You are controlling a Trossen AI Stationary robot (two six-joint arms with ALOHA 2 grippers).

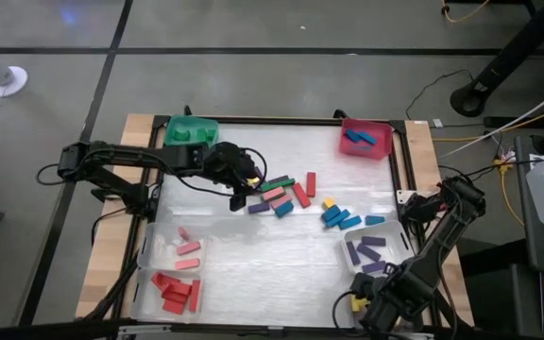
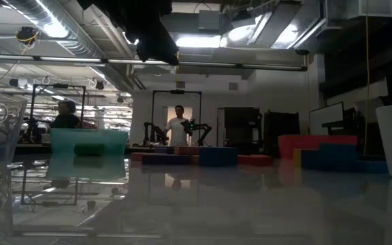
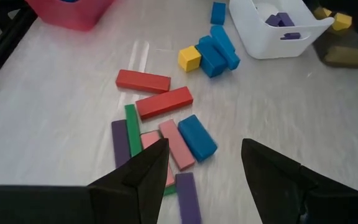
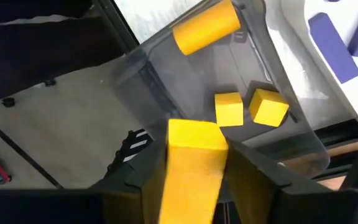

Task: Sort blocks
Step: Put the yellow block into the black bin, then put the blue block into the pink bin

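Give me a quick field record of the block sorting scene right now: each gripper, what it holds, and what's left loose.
left gripper: open, empty, over the loose pile
right gripper: yellow block between its fingers, above the grey bin
grey bin contents: three yellow blocks
loose pile: red, pink, green, blue and purple bars at table centre
blue cluster: beside one yellow cube

3 yellow blocks (image 4: 229,111) in clear bin (image 4: 278,81), 3 purple blocks (image 1: 366,250).
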